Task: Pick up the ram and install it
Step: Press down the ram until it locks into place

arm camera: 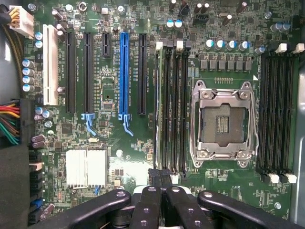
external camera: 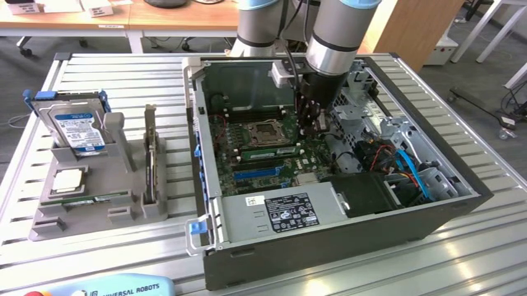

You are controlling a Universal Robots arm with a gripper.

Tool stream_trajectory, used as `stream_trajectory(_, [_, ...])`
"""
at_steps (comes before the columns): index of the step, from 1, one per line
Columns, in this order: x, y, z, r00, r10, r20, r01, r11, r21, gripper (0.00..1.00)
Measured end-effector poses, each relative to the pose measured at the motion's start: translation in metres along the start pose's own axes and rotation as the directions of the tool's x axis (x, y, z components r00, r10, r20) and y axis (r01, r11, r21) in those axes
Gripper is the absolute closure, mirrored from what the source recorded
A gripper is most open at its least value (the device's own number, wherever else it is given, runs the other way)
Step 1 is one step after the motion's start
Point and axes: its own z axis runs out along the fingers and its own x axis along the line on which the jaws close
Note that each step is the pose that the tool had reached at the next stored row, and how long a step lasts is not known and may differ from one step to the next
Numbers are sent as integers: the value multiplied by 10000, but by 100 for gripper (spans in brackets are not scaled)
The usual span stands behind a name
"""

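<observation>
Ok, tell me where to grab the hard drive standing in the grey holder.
Take the hard drive by its top edge, jaws closing across its two flat faces, coming straight down from above. It stands upright with its lower part sunk in the grey holder, and blue rails flank its sides, so the top looks like the freest part.

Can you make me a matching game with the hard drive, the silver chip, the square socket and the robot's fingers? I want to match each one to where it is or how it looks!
1 hard drive
2 silver chip
3 square socket
4 fingers

A shut, black
B empty, on the green board
C lying flat in the grey holder
D standing up in the grey holder

Pairs: 1-D, 2-C, 3-B, 4-A
</observation>
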Motion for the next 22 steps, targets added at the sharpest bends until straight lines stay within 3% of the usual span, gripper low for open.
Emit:
stream_trajectory(6, [0, -57, 0, 10000, 0, 0, 0, 10000, -13, 90])
stream_trajectory(22, [1, -60, 104, 10000, -1, 0, 1, 10000, -13, 90])
